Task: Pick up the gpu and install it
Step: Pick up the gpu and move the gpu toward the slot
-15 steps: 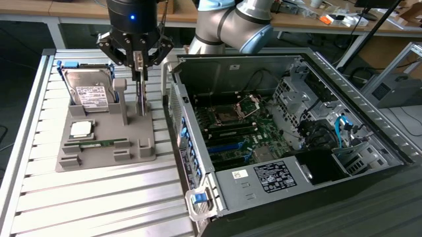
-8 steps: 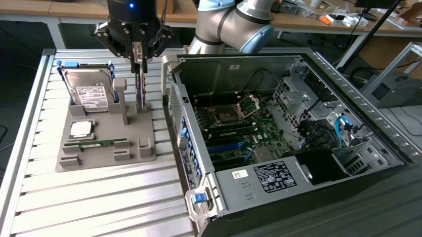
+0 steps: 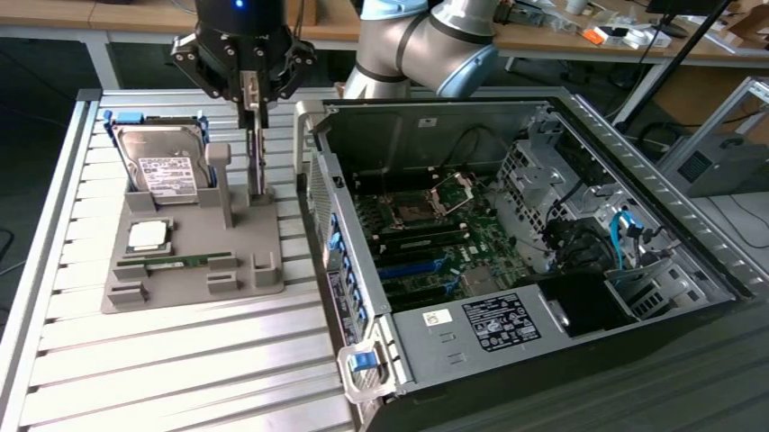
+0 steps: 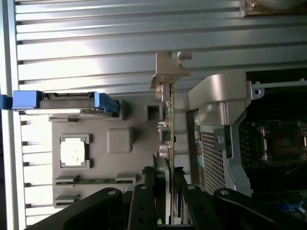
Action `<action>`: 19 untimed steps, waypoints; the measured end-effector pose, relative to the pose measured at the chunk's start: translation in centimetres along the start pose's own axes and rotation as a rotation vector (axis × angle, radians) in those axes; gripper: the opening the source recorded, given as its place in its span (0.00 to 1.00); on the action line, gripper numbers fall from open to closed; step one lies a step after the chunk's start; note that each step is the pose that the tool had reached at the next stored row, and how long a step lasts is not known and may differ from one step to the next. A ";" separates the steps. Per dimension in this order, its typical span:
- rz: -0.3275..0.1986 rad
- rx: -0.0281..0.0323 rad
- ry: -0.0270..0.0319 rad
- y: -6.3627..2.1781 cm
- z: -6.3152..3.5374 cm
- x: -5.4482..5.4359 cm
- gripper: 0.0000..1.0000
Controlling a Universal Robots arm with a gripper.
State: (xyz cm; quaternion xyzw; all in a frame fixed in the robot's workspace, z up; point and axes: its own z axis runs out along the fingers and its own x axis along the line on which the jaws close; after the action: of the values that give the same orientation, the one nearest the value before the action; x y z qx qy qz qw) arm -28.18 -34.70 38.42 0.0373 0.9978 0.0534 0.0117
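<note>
From my station I see the claw [image 3: 250, 99] pinching the gpu [image 3: 254, 144], a thin dark card with a silver metal end bracket [image 4: 170, 69]. The black fingers [image 4: 144, 206] press on both flat faces. The card hangs edge-on and upright over the far corner of the grey moulded tray [image 3: 180, 292], with its lower end right at the tray. I cannot tell whether it is seated there or lifted clear. A grey upright post [image 3: 226, 180] stands just beside it. Also in the tray are a silver hard drive [image 3: 162, 166] in a blue-tabbed carrier, a square silver processor [image 3: 148, 236] and a slim green memory stick [image 3: 180, 261]. The drive's white label has print I cannot read. The tray rests on the slatted aluminium bench [image 3: 180, 369]. Along the bench's edge on the exterior view's right lies the open black computer case [image 3: 415, 135], its near wall close beside the card and the green motherboard [image 3: 445, 234] exposed. A white-and-black label [image 3: 493, 319] inside is illegible. The claw hides the card's upper end.
</note>
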 end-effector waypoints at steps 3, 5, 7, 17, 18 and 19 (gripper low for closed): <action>0.000 -0.0031 0.0002 0.02 -0.20 0.0 0.27; 0.000 -0.0059 0.0004 0.05 -0.41 0.0 0.27; 0.000 -0.0084 0.0006 0.08 -0.69 0.0 0.27; 0.000 -0.0168 0.0012 0.19 -1.74 0.0 0.27; 0.000 -0.0179 0.0014 0.20 -1.88 0.0 0.27; 0.001 -0.0188 0.0013 0.22 -1.99 0.0 0.27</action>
State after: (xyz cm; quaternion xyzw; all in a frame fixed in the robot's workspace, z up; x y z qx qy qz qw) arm -28.18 -34.70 40.42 0.0374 0.9973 0.0629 0.0114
